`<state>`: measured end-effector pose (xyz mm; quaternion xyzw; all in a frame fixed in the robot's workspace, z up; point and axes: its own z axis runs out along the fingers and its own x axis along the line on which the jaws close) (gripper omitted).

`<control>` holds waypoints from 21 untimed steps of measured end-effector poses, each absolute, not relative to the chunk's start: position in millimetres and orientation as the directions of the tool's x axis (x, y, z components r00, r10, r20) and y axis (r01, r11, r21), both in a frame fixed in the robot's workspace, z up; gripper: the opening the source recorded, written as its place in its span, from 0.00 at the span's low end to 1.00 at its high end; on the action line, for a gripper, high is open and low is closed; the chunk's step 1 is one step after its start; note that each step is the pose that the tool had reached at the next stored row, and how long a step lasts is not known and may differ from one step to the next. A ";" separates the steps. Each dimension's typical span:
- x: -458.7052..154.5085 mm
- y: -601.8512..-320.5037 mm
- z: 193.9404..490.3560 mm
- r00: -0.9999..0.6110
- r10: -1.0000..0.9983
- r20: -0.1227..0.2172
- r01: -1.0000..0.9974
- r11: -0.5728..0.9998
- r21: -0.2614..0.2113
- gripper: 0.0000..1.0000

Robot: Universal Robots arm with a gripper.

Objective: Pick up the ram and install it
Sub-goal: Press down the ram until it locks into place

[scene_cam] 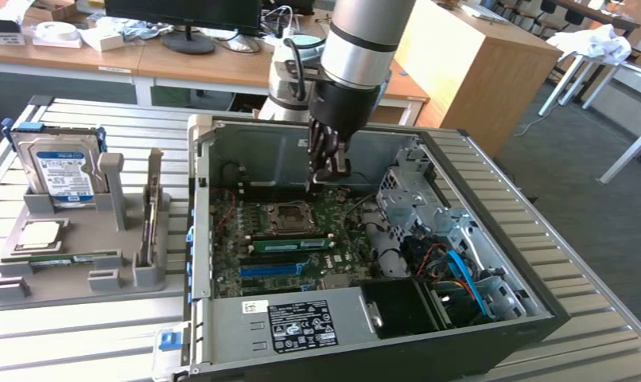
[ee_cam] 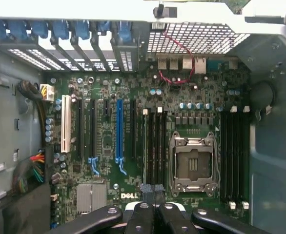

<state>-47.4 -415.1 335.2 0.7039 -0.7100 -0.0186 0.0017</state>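
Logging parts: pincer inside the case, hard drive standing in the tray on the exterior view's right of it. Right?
No: the hard drive stands in the tray on the exterior view's left of the case. The pincer is inside the case.

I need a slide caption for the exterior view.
Robot gripper, shut, hovers inside the open computer case above the motherboard.

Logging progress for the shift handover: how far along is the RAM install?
Done, apparently: one ram sits in a slot beside the empty CPU socket. In hand: nothing that I can see; the gripper hangs above that area inside the case, fingers shut. Left: I cannot tell whether the stick is fully latched. A second ram lies in the grey tray.
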 end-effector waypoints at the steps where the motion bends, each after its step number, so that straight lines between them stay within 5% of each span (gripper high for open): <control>1: -47.1 -415.1 335.2 -0.009 -1.000 -0.024 -1.000 0.008 0.029 0.10; 21: -47.1 -415.0 335.1 -0.064 -0.998 -0.024 -0.998 0.064 0.029 0.10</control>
